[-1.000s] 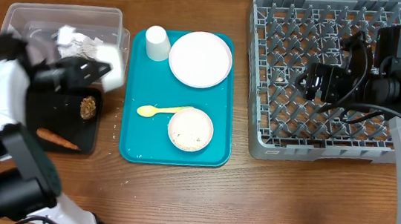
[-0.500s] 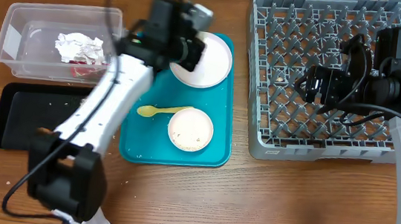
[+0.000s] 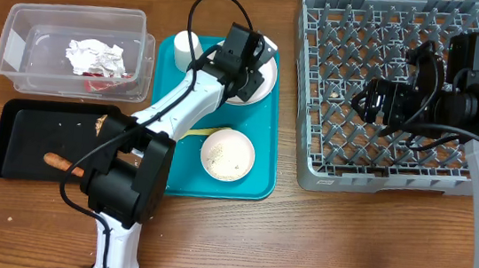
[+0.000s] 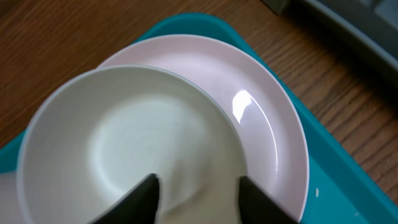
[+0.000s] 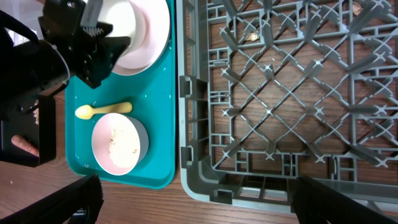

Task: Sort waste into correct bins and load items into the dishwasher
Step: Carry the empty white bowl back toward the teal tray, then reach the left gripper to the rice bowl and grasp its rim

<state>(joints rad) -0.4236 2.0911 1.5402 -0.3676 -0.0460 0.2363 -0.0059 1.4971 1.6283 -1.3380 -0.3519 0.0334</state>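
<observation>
**Bowl emptied and back on the teal tray**

Bowl [image 4: 124, 143] rests under our left gripper [image 4: 198, 185], on the plate [image 4: 273, 124] at the far end of the teal tray [image 3: 157, 174]. The fingers are opening at its near rim, one inside and one outside as far as we can tell.

A second ago this arm was off the teal tray's left side, holding the bowl above the bins. Half a second ago it was already swinging across.

The carrot [image 3: 58, 162] lies in the black tray [image 3: 16, 142], left of the teal tray. The napkin [image 3: 96, 52] sits in the tub [image 3: 17, 48], also to the left.

The bowl's inside shows bare and white, so we judge its scraps dumped and its waste step done. What remains for it is the trip to the rack [image 3: 324, 174], right of the teal tray. Our right gripper [image 5: 196, 185] hovers above the rack, spread wide and empty, unmoved across all three overhead views.

At the teal tray's near end the other bowl [image 3: 241, 165] holds rice [image 3: 219, 154] and needs scraping first. The spoon [image 5: 102, 110] and cup [image 3: 186, 48] wait on the teal tray too.
</observation>
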